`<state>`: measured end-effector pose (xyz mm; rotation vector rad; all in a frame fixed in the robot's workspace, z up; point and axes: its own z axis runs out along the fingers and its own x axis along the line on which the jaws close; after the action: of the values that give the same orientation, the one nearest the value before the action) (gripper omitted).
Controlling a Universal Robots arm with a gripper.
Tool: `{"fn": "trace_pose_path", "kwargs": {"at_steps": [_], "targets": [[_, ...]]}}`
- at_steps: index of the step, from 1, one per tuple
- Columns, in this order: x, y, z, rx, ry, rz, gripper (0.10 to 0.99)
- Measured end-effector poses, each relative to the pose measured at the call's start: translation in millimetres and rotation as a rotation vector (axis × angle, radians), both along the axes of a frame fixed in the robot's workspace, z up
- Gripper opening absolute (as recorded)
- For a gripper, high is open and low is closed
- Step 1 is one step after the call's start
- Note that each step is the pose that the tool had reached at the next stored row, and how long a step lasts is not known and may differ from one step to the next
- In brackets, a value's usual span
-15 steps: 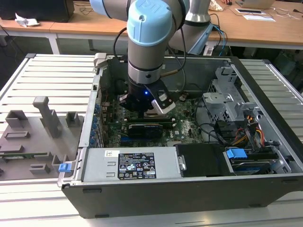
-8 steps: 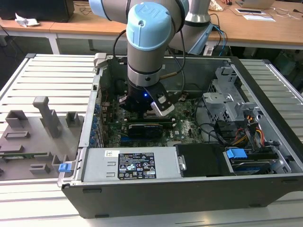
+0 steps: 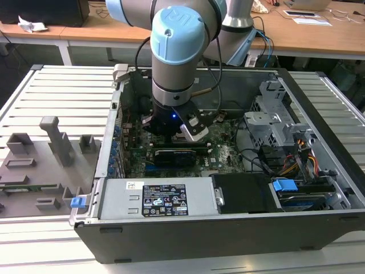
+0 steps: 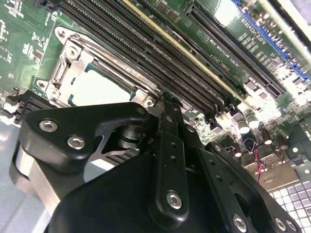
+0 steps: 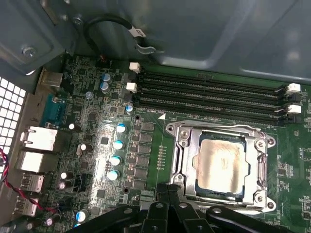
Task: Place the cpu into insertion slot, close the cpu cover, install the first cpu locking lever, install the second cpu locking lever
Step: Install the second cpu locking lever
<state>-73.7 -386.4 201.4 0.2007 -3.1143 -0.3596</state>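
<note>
The cpu (image 5: 221, 164), a pale silver square, lies flat in the insertion slot (image 5: 243, 193) on the green motherboard. The cpu cover (image 5: 187, 158), a metal frame with a square window, lies down over the chip's edges. My gripper (image 5: 168, 190) is shut, its black fingertips together just beside the socket's corner, with nothing seen between them. In the second wrist view the gripper (image 4: 165, 100) points at the edge of the cover (image 4: 73, 53), next to the cpu (image 4: 99, 87). In the exterior view the arm's wrist (image 3: 174, 114) reaches down into the open computer case.
Long black memory slots (image 5: 209, 94) run beside the socket. Rear ports (image 5: 36, 141) and capacitors (image 5: 116, 160) stand nearby. The case wall (image 5: 218, 29) with a black cable (image 5: 107, 24) rises close by. A power supply (image 3: 159, 200), a drive cage (image 3: 274, 123) and a grey fixture tray (image 3: 40, 165) surround the arm.
</note>
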Motion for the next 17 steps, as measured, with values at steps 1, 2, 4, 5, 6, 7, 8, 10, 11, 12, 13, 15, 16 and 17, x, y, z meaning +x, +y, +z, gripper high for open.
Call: {"fn": "trace_pose_path", "kwargs": {"at_steps": [1, 2, 4, 5, 6, 7, 8, 10, 11, 12, 13, 15, 16, 17], "targets": [[-0.1, 0.1, -0.8, 0.004, -0.0002, 0.0, 0.106], [-0.2, 0.1, -1.3, 0.007, -0.0001, 0.0, 0.106], [-0.3, 0.0, -2.4, 0.014, -0.0001, 0.0, 0.106], [-0.5, 0.0, -2.6, 0.016, 0.0001, 0.0, 0.106], [-0.5, 0.0, -2.8, 0.017, 0.0, 0.0, 0.106], [-0.5, 0.0, -2.8, 0.018, 0.0, 0.0, 0.106], [-0.6, -0.3, -2.8, 0.02, 0.0, 0.0, 0.106], [-0.6, -0.8, -2.9, 0.021, -0.0001, 0.0, 0.106], [-0.5, -1.6, -3.0, 0.021, -0.0002, 0.0, 0.106], [-0.6, -2.3, -2.8, 0.02, 0.0, 0.0, 0.106], [-0.6, -3.4, -2.9, 0.021, 0.0, 0.0, 0.106], [-0.6, -3.6, 11.0, 0.022, -0.0001, 0.0, 0.106], [-0.6, -3.6, 18.4, 0.022, -0.0001, 0.0, 0.106], [-0.6, -3.6, 18.6, 0.023, -0.0002, 0.0, 0.106]]}}
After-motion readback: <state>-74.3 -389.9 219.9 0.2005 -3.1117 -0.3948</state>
